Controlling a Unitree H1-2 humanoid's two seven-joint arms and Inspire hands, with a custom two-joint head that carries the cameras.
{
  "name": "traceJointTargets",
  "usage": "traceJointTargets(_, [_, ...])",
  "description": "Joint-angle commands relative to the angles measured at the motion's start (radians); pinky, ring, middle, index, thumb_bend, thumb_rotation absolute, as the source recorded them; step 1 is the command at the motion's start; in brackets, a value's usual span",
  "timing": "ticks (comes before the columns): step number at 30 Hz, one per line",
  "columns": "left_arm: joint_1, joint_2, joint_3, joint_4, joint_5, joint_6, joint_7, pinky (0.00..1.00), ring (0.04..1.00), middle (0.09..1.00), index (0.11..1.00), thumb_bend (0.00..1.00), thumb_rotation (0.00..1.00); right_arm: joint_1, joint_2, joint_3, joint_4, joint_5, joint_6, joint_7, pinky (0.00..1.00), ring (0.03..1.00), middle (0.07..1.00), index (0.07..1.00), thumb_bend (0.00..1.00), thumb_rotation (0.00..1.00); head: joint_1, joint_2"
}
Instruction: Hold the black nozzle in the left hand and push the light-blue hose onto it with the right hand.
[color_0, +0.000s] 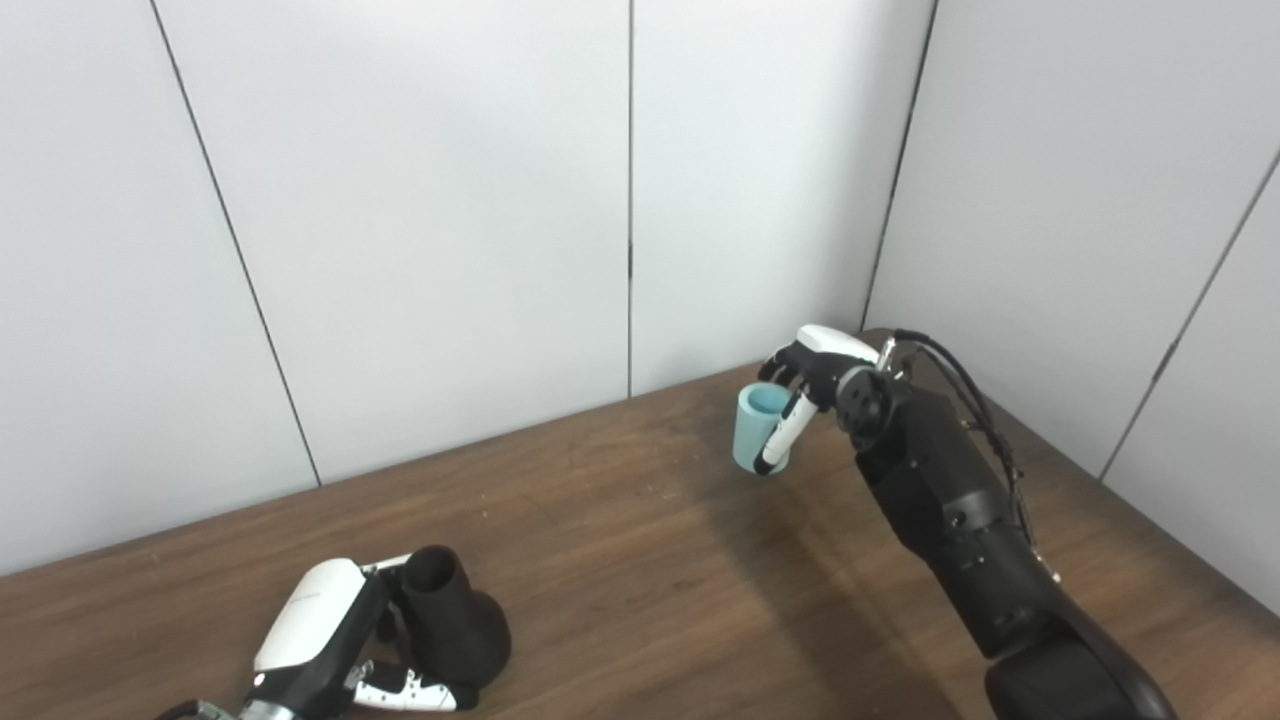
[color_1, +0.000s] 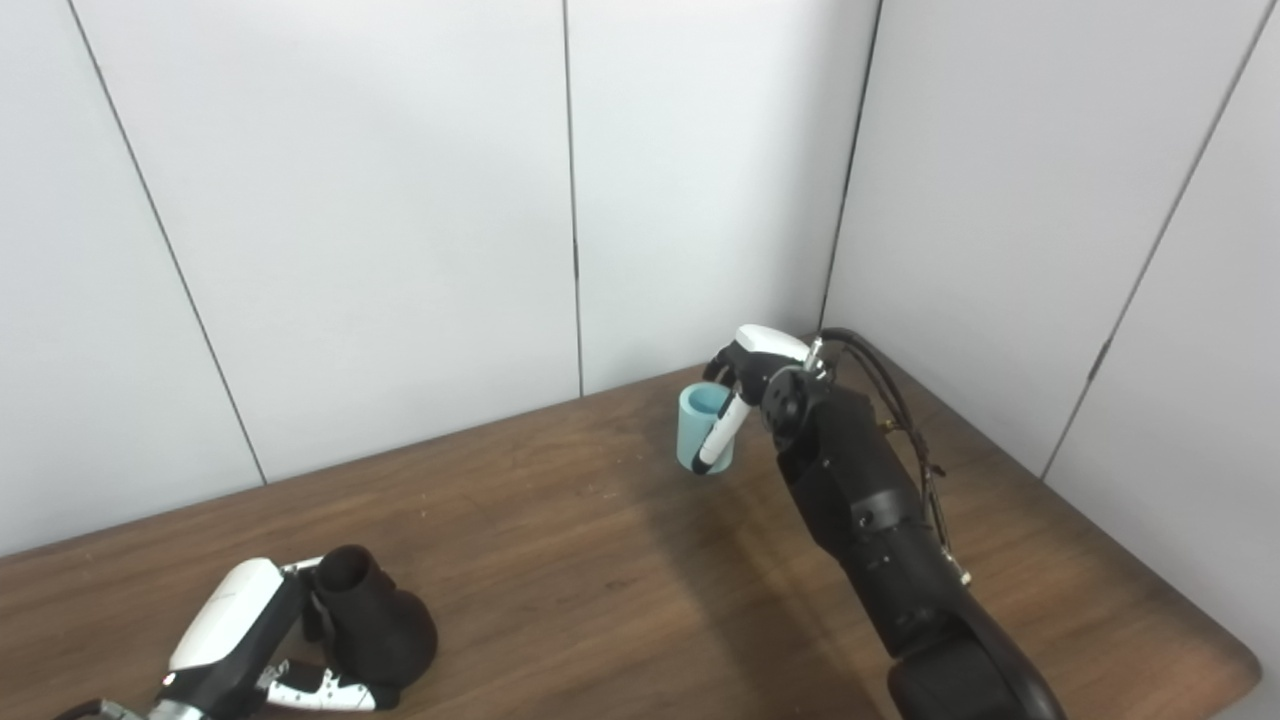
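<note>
Judging from how things lie, I am at the start: only the nozzle is grasped, but joining is all left to do. On the table (color_0: 620, 560), the black nozzle (color_0: 455, 625) sits at the lower left of the frame, narrow end up, with my left hand (color_0: 330, 640) wrapped around it. The light-blue hose (color_0: 758, 428), a short tube, is upright at the centre right near the wall corner, well apart from the nozzle, with my right hand (color_0: 815, 385) closing on it. My left wrist is cut off by the bottom edge. I cannot tell if the hose is lifted.
</note>
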Motion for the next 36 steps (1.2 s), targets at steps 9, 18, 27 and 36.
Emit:
traceJointTargets(9, [0.075, 0.083, -0.014, 0.062, 0.067, 0.088, -0.104, 0.34, 0.404, 0.433, 0.498, 0.52, 0.00, -0.031, -0.024, 0.026, -0.019, 0.028, -0.001, -0.116, 0.60, 0.706, 0.775, 0.784, 0.84, 0.04, 0.002, 0.007])
traceJointTargets(18, [0.085, 0.081, -0.012, 0.044, 0.061, 0.092, -0.114, 0.34, 0.410, 0.441, 0.497, 0.52, 0.00, -0.034, -0.040, 0.062, 0.016, 0.046, 0.000, -0.151, 0.60, 0.694, 0.724, 0.678, 0.80, 0.02, 0.006, 0.015])
traceJointTargets(27, [0.086, 0.086, -0.011, 0.041, 0.065, 0.089, -0.117, 0.35, 0.417, 0.449, 0.496, 0.53, 0.00, -0.025, -0.049, 0.090, 0.007, 0.067, -0.001, -0.185, 0.59, 0.671, 0.710, 0.675, 0.77, 0.01, 0.007, 0.021])
traceJointTargets(36, [0.097, 0.092, -0.008, 0.020, 0.065, 0.102, -0.125, 0.33, 0.407, 0.439, 0.499, 0.52, 0.00, -0.009, -0.048, 0.094, -0.005, 0.111, -0.006, -0.277, 0.54, 0.569, 0.546, 0.625, 0.66, 0.00, 0.014, 0.028])
